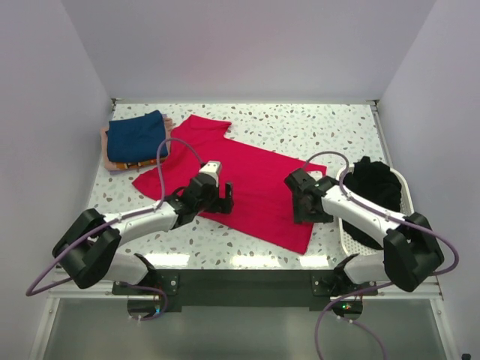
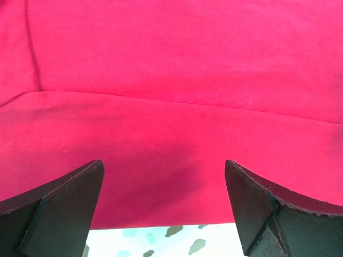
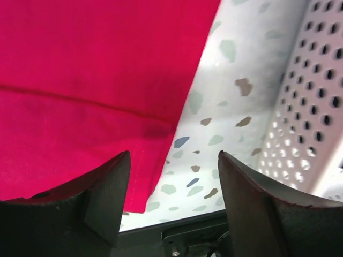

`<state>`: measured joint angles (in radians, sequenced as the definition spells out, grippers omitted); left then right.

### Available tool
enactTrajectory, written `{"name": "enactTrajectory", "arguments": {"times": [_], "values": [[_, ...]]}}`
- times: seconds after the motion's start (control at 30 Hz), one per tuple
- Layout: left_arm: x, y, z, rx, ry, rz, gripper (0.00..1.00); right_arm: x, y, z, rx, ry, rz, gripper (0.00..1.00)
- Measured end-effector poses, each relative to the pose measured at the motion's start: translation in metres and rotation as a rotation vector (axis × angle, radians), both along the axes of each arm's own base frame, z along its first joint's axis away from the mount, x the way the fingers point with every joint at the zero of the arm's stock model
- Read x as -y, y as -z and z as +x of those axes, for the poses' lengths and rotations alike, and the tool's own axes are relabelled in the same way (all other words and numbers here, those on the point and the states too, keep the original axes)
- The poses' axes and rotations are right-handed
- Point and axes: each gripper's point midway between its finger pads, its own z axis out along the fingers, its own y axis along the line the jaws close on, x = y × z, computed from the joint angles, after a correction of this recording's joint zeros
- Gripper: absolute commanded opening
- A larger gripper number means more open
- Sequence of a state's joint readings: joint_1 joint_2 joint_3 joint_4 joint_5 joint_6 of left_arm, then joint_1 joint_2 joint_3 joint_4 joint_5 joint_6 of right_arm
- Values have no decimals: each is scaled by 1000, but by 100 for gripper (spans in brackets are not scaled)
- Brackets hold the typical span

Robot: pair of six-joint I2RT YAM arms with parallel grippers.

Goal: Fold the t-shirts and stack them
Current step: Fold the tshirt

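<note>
The crimson-red t-shirt [image 1: 247, 184] lies spread flat across the middle of the table. My left gripper [image 1: 223, 198] is open and empty, low over the shirt's near left edge. In the left wrist view [image 2: 163, 214] its fingers straddle the red cloth [image 2: 171, 96] right at that edge. My right gripper [image 1: 304, 208] is open and empty over the shirt's right hem. In the right wrist view [image 3: 174, 203] the hem corner [image 3: 134, 182] lies by the left finger. A folded navy t-shirt [image 1: 135, 135] rests on a pale pink one [image 1: 112, 160] at the back left. Black t-shirts [image 1: 375, 187] fill the basket.
The white perforated basket [image 1: 346, 232] stands at the right edge of the table, close beside my right arm, and its wall shows in the right wrist view [image 3: 316, 96]. The speckled tabletop [image 1: 315, 127] is walled on three sides. The table's front edge [image 3: 187, 230] is just below the right gripper.
</note>
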<state>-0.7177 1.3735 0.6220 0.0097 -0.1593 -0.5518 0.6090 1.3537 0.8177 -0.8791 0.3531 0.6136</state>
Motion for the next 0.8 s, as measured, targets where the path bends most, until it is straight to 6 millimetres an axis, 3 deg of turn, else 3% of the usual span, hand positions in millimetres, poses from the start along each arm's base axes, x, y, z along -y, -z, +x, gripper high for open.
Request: {"name": "enactTrajectory", "arguments": {"times": [0.2,0.37,0.5,0.67,0.8], "values": [[-14,-1,2,13,-18,10,100,-3,-42,23,158,5,42,73],[-40,7,8,3,-69,31,100,-28,-65,27,232,-39,210,72],[-55,10,14,7,-102,45,100,-59,-55,27,214,-93,341,72],[-46,7,24,39,-92,9,100,-89,-29,25,134,-143,421,72],[-43,19,23,31,-83,0,100,-97,-8,24,74,-152,421,73]]}}
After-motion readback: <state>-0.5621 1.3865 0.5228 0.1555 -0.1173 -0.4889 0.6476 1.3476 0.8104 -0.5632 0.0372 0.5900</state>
